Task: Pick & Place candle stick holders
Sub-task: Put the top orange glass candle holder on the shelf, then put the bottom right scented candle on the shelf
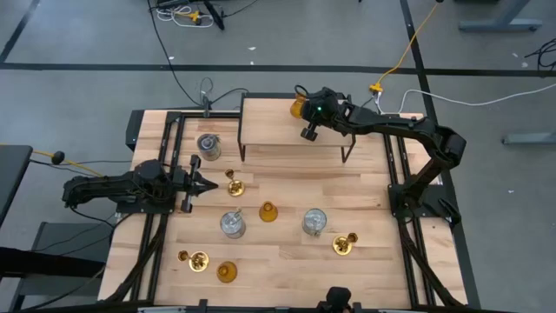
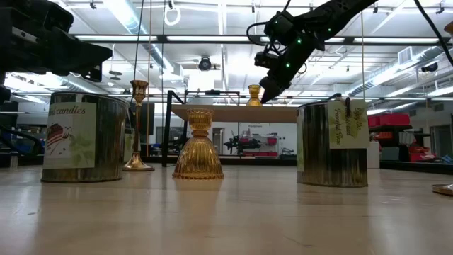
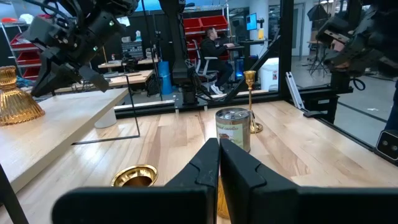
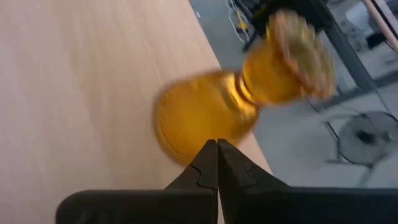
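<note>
On the raised shelf (image 1: 287, 117) at 12 o'clock, 1 amber holder (image 1: 298, 107) stands at the far edge, and the right gripper (image 1: 309, 132) hangs just beside it with jaws closed on nothing. The other 5 candle stick holders sit on the table below, the nearest brass one (image 1: 234, 184) just ahead of the left gripper (image 1: 207, 184) at 9 o'clock, also closed and empty. A nudge from the shut right fingers could tip that amber holder off the shelf's back edge.
</note>
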Action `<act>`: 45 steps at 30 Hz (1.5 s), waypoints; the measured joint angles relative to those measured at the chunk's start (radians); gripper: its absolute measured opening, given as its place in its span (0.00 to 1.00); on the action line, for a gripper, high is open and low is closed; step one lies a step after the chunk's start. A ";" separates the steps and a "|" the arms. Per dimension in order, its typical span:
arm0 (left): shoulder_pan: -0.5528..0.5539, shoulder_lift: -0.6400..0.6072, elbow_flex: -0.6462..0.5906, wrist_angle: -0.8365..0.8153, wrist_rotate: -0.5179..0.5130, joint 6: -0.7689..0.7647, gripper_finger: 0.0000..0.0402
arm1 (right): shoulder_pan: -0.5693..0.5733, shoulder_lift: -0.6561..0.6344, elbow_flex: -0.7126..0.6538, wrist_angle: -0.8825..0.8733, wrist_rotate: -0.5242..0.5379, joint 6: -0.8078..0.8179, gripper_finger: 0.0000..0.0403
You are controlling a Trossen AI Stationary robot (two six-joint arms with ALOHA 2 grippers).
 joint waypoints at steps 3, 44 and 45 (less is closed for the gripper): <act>0.000 0.000 0.000 0.000 0.000 0.000 0.05 | -0.003 0.000 0.000 -0.008 0.022 0.000 0.00; 0.000 0.000 0.000 0.000 0.000 0.000 0.05 | 0.100 -0.002 0.000 0.067 -0.474 0.001 0.00; 0.000 0.000 0.000 0.000 0.000 0.000 0.05 | 0.110 -0.002 0.000 0.070 -0.480 0.001 0.00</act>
